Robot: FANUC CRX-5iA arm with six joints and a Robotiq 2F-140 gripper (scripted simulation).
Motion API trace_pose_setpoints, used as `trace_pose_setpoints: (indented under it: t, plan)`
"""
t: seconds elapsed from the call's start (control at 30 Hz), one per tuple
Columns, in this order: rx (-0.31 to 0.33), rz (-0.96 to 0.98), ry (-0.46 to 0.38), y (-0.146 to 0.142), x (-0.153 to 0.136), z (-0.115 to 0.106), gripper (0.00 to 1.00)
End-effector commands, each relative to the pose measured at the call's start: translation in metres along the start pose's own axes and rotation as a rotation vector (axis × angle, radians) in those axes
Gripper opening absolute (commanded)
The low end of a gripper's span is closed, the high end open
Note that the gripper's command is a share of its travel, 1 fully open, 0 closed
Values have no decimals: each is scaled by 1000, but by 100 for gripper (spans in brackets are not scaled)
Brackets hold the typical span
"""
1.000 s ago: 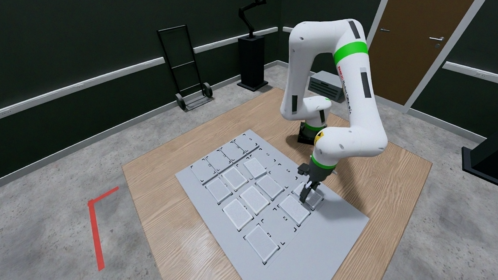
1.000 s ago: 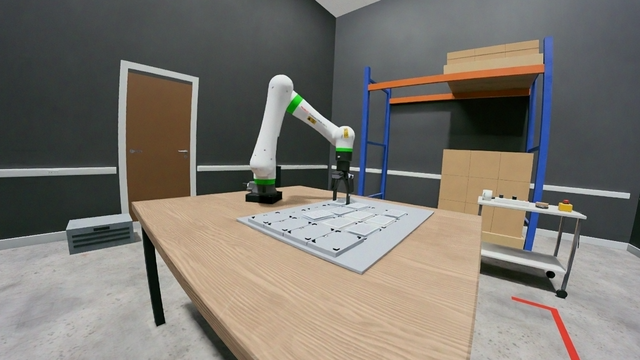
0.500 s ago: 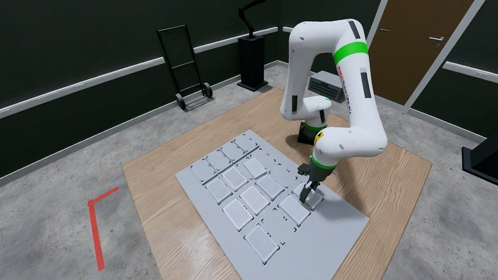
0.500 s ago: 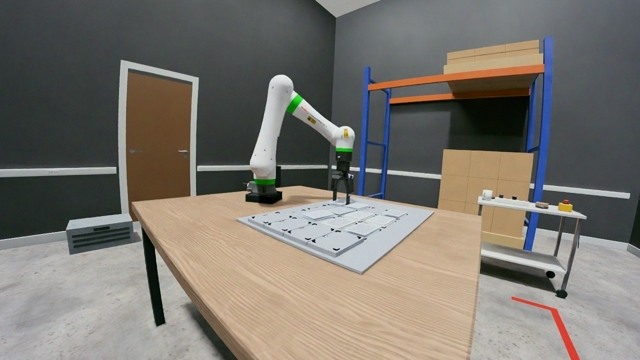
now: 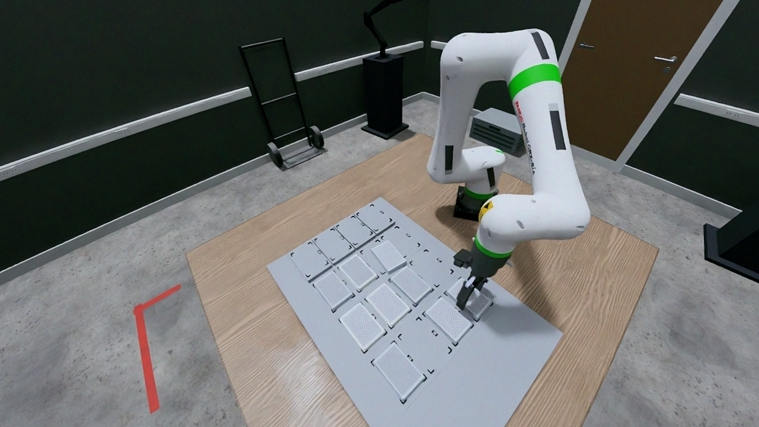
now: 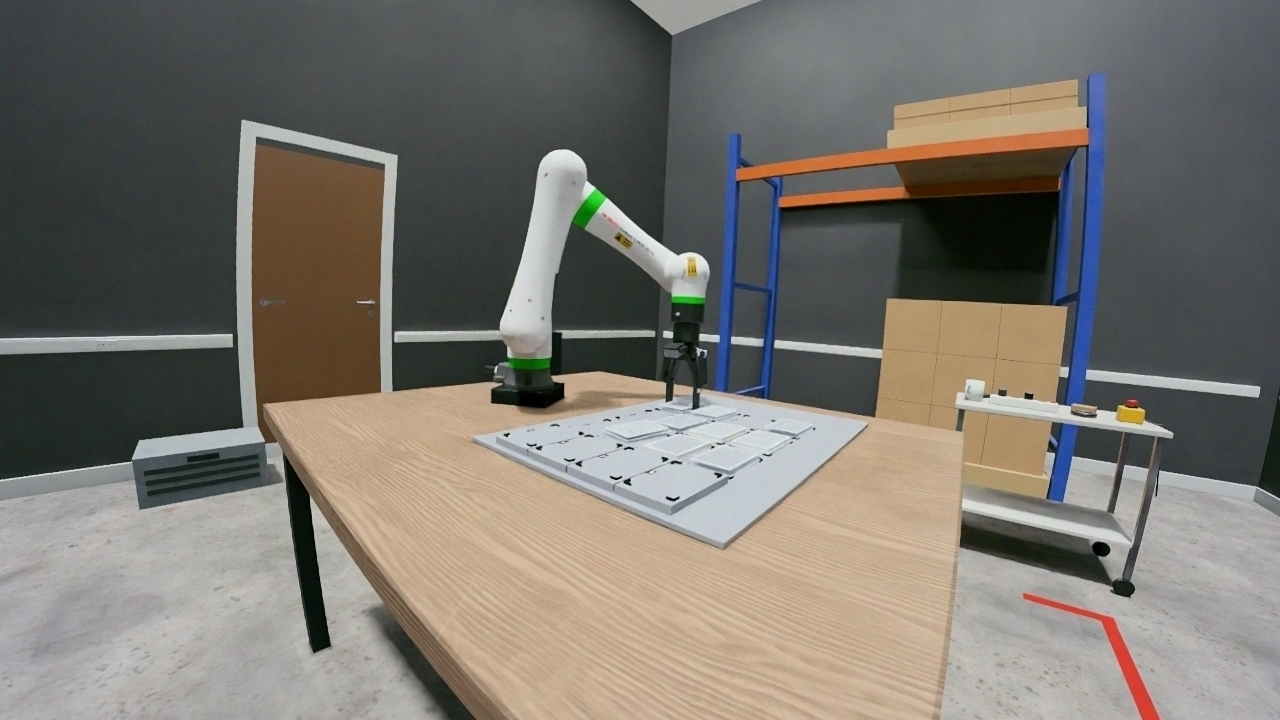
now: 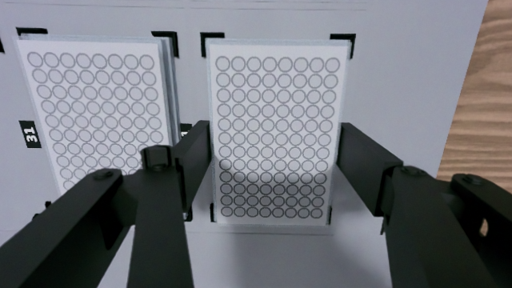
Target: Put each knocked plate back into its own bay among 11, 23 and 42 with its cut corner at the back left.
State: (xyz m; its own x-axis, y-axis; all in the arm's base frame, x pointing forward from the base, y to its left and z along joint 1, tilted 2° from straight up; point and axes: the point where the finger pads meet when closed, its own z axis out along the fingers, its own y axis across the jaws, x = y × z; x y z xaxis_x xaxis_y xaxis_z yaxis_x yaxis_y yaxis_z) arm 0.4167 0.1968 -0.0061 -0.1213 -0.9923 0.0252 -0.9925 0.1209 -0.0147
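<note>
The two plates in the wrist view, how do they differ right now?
The right plate is clamped between the end effector fingers; the left plate is touched by nothing. The right plate lies square to its black corner pieces; the left plate looks slightly turned in this view. The right plate is nearest the deck's edge by the wooden table; the left one lies further in.

Both show the same grid of round wells.
</note>
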Motion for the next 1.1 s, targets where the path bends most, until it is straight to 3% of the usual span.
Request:
trace_pose_setpoints:
  t: [0.0,0.73,0.77,1.07]
  plan:
    - [1,0,-1,-1,0,0,10]
    - [1,0,-1,-1,0,0,10]
    - [1,0,-1,-1,0,0,70]
    - [1,0,-1,0,0,0,70]
